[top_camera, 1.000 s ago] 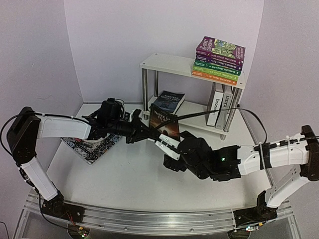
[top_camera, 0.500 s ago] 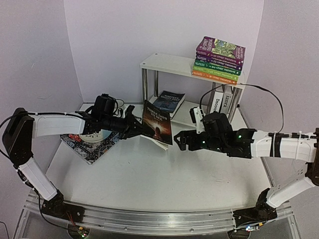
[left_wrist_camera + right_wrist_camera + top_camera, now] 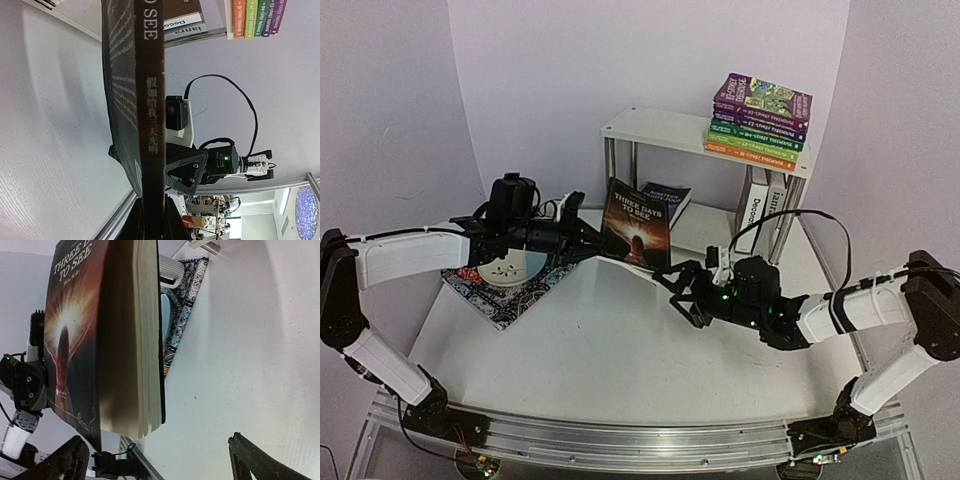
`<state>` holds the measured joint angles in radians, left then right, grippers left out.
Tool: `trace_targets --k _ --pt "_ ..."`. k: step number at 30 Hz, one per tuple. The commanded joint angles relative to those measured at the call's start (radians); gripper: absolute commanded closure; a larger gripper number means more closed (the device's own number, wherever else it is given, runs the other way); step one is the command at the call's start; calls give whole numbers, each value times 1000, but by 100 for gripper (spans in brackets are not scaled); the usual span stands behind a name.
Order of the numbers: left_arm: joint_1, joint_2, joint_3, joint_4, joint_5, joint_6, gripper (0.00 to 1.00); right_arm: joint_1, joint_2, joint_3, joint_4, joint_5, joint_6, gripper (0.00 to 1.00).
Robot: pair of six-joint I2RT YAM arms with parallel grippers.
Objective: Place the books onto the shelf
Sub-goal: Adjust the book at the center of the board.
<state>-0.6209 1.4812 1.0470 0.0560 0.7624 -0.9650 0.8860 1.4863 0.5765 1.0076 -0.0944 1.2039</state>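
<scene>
Your left gripper (image 3: 598, 248) is clamped on the lower spine edge of the Three Days to See paperback (image 3: 636, 225), holding it upright and slightly tilted over the table (image 3: 590, 350), in front of the shelf (image 3: 655, 127) and not yet on it. Your right gripper (image 3: 685, 288) sits just beside the book's page edge with its jaws spread wide, holding nothing; from its wrist camera the pages stand between the two fingers. This looks like a handover, and the weak point is the timing. If you let go on the left before the right has closed squarely on the block of pages, the book will likely tip and fall flat. A pinch near one corner could also let it swing. On the lower board, a dark book (image 3: 660, 200) lies flat and two upright books (image 3: 761, 208) lean by the legs, so a wide approach could knock them over. The stack of paperbacks (image 3: 760, 120) on top sits close to the board's edge.
</scene>
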Motion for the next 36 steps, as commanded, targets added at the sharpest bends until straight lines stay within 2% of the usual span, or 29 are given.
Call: trace_targets --k 1,5,15,21,25,29,32,36 --pt "3 -57 59 119 50 -5 100 3 53 -14 370 -6 164 2" --pt "3 -57 70 129 60 -22 100 7 96 -16 531 1 188 2" --pt "2 -29 124 172 104 -77 100 10 136 66 597 27 228 3" --pt "1 2 151 197 113 -94 100 11 113 90 606 29 235 14" --pt "1 19 168 206 119 -100 100 11 74 89 618 38 241 15" --pt "-1 19 180 215 121 -98 100 12 38 90 646 38 237 21" --pt "0 20 177 221 120 -109 100 13 5 72 646 64 230 33" --pt "-1 17 171 227 127 -106 100 13 -36 66 642 64 201 37"
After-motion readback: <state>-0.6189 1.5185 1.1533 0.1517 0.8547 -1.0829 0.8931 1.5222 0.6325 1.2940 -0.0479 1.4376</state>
